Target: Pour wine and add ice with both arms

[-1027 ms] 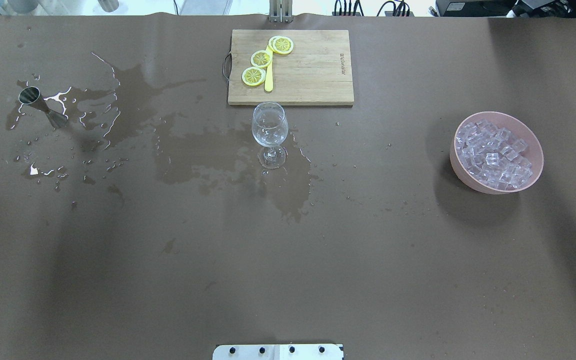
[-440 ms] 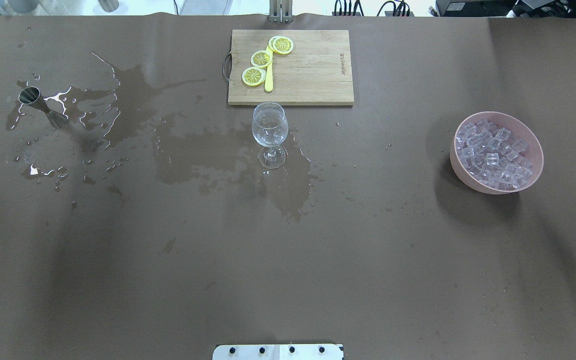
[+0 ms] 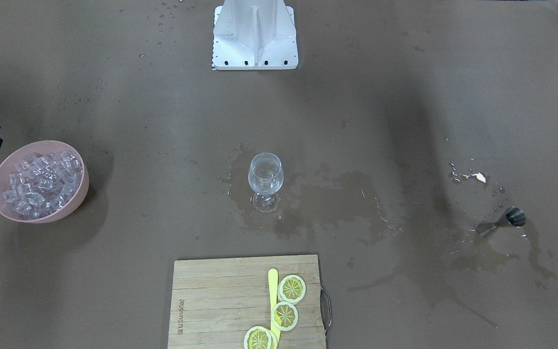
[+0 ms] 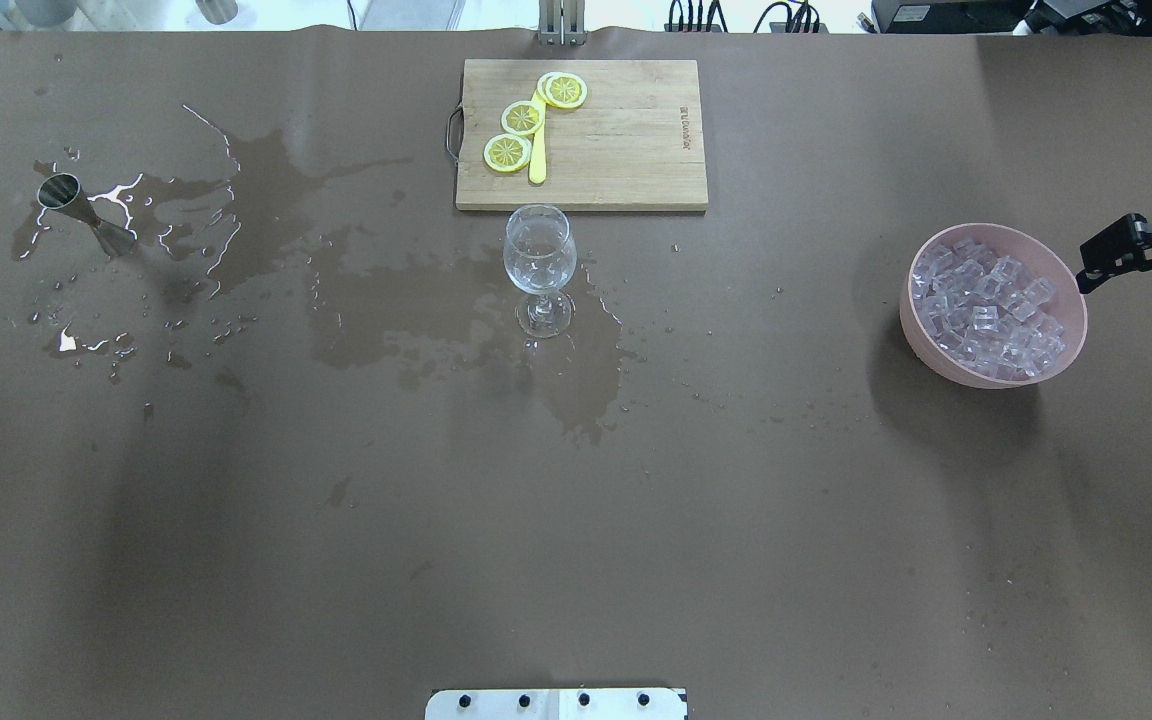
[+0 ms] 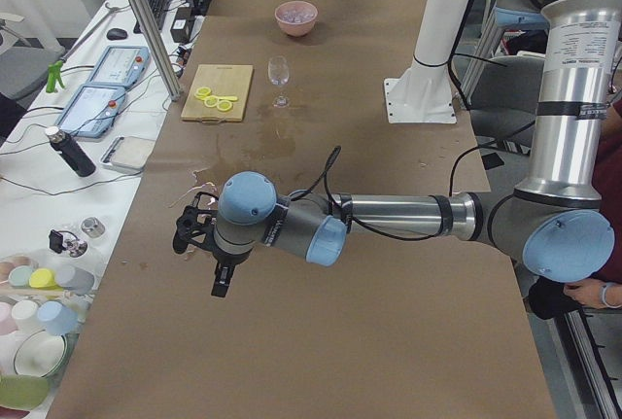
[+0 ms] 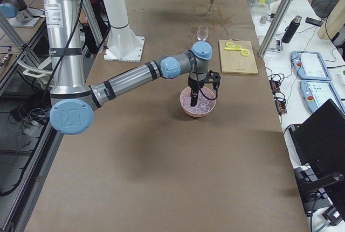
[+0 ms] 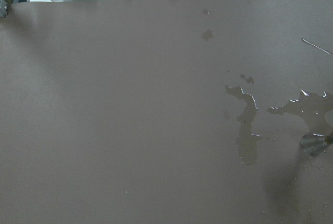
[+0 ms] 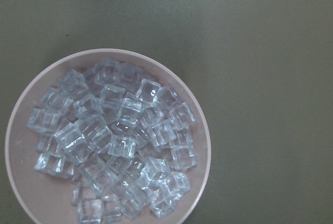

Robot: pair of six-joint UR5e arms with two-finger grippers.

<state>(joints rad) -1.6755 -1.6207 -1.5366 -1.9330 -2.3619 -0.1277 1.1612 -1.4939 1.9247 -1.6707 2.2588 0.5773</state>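
A pink bowl (image 4: pixel 911 330) heaped with clear ice (image 4: pixel 986 300) sits at the right of the table; the right wrist view looks straight down on the ice (image 8: pixel 119 141). My right gripper (image 4: pixel 1096 265) hangs at the bowl's right rim, and it is open. A stemmed glass (image 4: pixel 539 255) stands mid-table in a wet patch, with a little clear wine barely visible in it. My left gripper (image 5: pixel 209 254) hovers over the table's left end and shows only in the exterior left view, and it is open. A steel jigger (image 4: pixel 76 208) sits in a puddle.
A wooden cutting board (image 4: pixel 616 150) with lemon slices (image 4: pixel 522 118) and a yellow stick lies behind the glass. Spilled liquid (image 4: pixel 266 190) spreads from the jigger toward the glass. The white base bracket (image 4: pixel 556 703) is at the near edge.
My right gripper has come in from the table's right edge and moved left, up to the rim of the ice bowl. Nothing on the table has moved.
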